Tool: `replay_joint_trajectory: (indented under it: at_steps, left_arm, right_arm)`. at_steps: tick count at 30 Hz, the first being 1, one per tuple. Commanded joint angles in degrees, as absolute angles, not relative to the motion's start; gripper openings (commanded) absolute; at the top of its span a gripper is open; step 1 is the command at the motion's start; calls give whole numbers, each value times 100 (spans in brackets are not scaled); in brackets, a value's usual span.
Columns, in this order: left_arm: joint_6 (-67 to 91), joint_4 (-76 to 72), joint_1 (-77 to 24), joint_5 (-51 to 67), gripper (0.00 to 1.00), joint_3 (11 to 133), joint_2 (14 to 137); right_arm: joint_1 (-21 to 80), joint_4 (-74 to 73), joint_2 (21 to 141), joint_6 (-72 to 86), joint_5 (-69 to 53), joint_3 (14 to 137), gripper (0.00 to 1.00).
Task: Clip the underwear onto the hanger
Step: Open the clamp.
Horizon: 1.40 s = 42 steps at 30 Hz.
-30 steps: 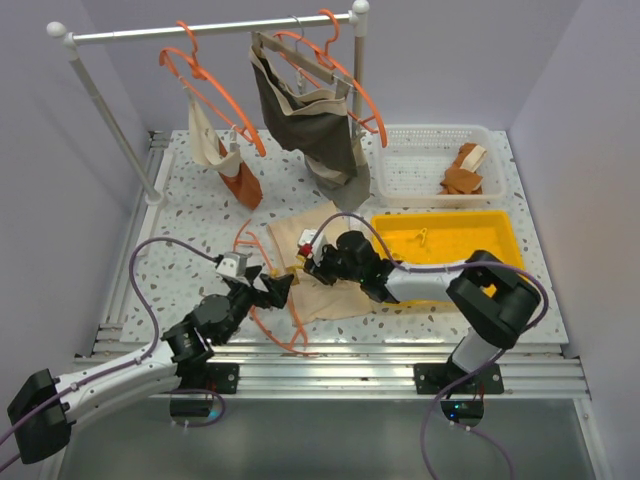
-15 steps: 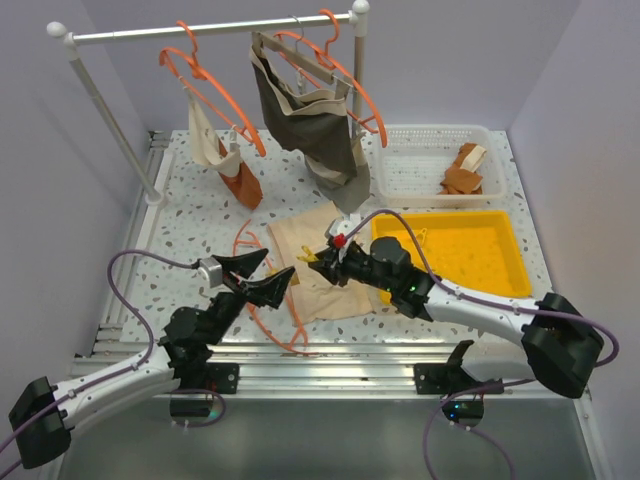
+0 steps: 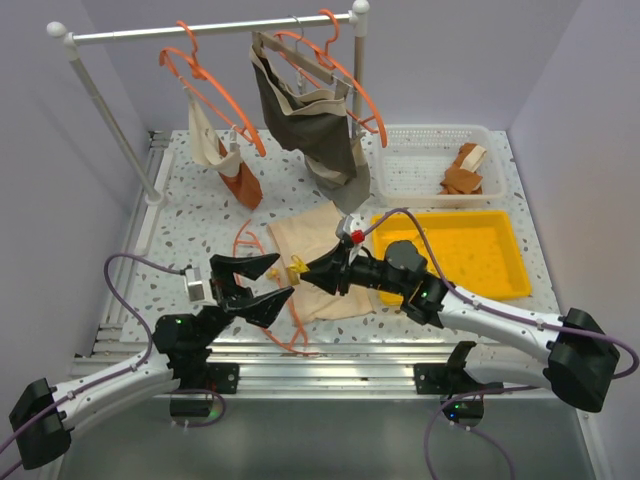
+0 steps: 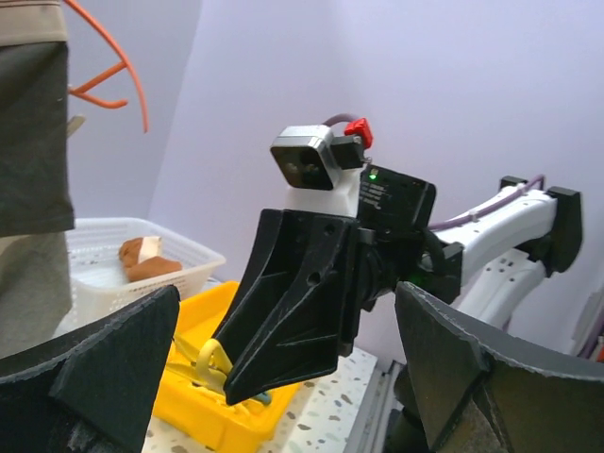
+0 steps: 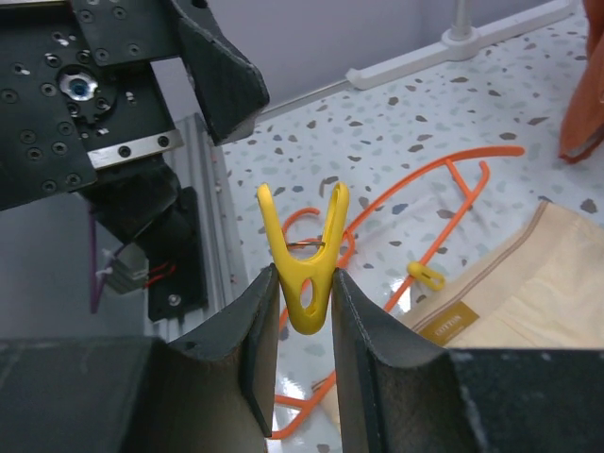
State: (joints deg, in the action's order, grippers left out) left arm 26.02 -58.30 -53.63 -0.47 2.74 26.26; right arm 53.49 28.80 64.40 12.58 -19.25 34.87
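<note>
The cream underwear (image 3: 312, 232) lies flat on the table, and its edge with a tan label shows in the right wrist view (image 5: 528, 283). An orange hanger (image 3: 290, 338) lies beside and under its left edge (image 5: 444, 200), with a small yellow clip (image 5: 427, 276) on its bar. My right gripper (image 3: 300, 270) hovers above the cloth's near-left corner, shut on a yellow clothespin (image 5: 304, 260) whose prongs point toward my left gripper. My left gripper (image 3: 256, 283) is open and empty just left of it, facing it. In the left wrist view, the right gripper's black finger (image 4: 293, 302) and the clothespin (image 4: 212, 363) sit between my left fingers (image 4: 113, 363).
A clothes rail (image 3: 210, 30) at the back carries orange hangers with a dark grey-brown garment (image 3: 310, 120) and small cloths (image 3: 240, 180). A white basket (image 3: 430, 135) with rust cloth and a yellow tray (image 3: 500, 285) stand to the right. The aluminium frame (image 3: 330, 365) runs along the near edge.
My right arm has lifted the clothespin higher above the cloth. My left gripper has drawn back and risen, still open, now facing the right gripper.
</note>
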Motion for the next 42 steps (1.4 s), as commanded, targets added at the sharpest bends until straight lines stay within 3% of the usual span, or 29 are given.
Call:
replay_joint_trajectory:
  at_steps: [1,11,20,32,42]
  left_arm:
    - [2987,-6451,-5317,457,100,-114,2602]
    - [3656,-7233,-5265,966,100,-185,2873]
    - [3674,-7102,-5256,756,100,-150,2786]
    - [3823,-7549,-5247,782,100,-123,3348]
    - [3858,-6997,-5256,633,96,-79,3173]
  right_arm:
    - [5475,3471,6311,1757,-2522,3498,15]
    - [5651,4288,6565,2258,-3006,3604,15]
    - [5704,4219,6135,2232,-3173,3507,14]
    - [5783,4517,6548,2268,-3366,3709,14]
    - [5801,4281,6495,2039,-3068,3753,14]
